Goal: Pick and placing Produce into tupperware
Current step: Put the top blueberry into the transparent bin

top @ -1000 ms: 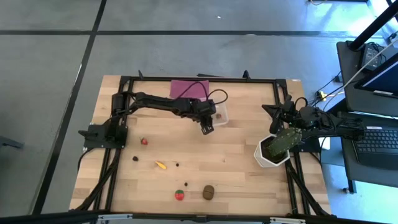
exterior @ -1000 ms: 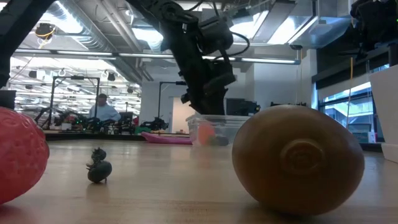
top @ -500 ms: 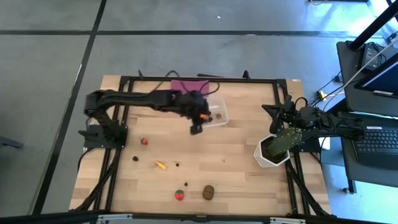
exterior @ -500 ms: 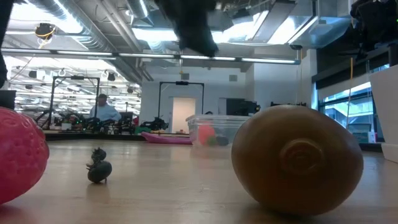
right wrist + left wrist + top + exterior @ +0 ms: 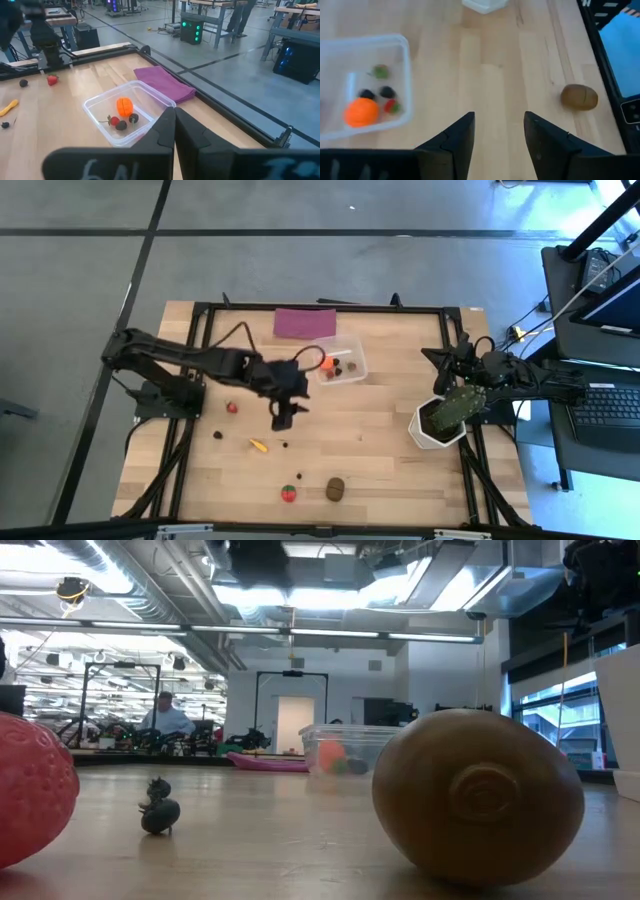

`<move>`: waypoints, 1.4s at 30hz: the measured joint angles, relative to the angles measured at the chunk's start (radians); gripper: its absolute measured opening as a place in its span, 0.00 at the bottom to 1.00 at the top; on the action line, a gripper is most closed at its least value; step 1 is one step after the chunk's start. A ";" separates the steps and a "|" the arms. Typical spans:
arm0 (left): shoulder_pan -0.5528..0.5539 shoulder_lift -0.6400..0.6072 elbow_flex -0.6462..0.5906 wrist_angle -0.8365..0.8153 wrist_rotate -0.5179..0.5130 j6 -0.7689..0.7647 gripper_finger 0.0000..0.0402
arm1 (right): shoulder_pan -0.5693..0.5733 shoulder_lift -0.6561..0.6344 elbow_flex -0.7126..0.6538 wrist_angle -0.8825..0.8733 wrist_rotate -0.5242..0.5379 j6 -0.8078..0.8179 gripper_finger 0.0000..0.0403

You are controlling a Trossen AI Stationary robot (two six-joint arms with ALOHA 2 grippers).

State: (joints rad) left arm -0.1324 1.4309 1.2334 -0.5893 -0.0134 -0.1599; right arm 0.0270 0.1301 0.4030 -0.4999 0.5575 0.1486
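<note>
Jaws parted and empty, my left gripper (image 5: pixel 281 418) hangs over open bench (image 5: pixel 390 470) in the high view, the tupperware (image 5: pixel 340 361) behind it holding an orange ball (image 5: pixel 327 363) and small dark bits. The yellow banana (image 5: pixel 258 446) lies just ahead of the jaws, with the red piece (image 5: pixel 231 407) off to their side, the strawberry (image 5: pixel 289 493) and the brown lump (image 5: pixel 336 489) farther ahead near the bench edge; I judge the banana the easiest next pick, bare wood all round it. My right gripper (image 5: pixel 447 366) waits at the far side by the potted plant (image 5: pixel 445 418).

Low view: strawberry (image 5: pixel 30 790), a tiny dark bit (image 5: pixel 159 810) and lump (image 5: pixel 478 796) sit well apart, leaving room to come down.

Left wrist view: the fingers (image 5: pixel 457 137) stand spread, nothing between them.

Right wrist view: fingers (image 5: pixel 160 135) pressed together, holding nothing, aimed at the tupperware (image 5: pixel 127 119).
</note>
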 joint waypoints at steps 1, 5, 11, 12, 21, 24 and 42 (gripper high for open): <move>-0.012 -0.013 -0.047 0.038 -0.002 -0.020 0.40 | 0.000 0.001 0.000 -0.001 -0.001 0.000 0.02; -0.056 -0.051 -0.239 0.248 -0.003 -0.101 0.38 | 0.000 0.001 0.000 0.000 0.000 0.000 0.02; -0.128 -0.052 -0.424 0.383 0.005 -0.212 0.38 | 0.000 0.001 0.000 -0.001 0.001 0.000 0.02; -0.139 -0.052 -0.445 0.383 0.009 -0.222 0.38 | 0.000 0.000 0.000 0.000 0.001 0.001 0.02; -0.216 -0.051 -0.545 0.398 -0.027 -0.176 0.38 | 0.000 0.000 0.000 -0.003 0.056 0.004 0.02; -0.229 -0.050 -0.567 0.436 -0.031 -0.173 0.36 | 0.000 0.000 0.000 -0.003 0.063 0.004 0.02; -0.243 0.128 -0.626 0.716 -0.081 -0.144 0.28 | 0.000 0.000 0.000 -0.007 0.078 0.007 0.02</move>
State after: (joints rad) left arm -0.3753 1.5592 0.6070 0.1269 -0.0948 -0.3039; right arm 0.0271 0.1305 0.4030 -0.5068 0.6351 0.1553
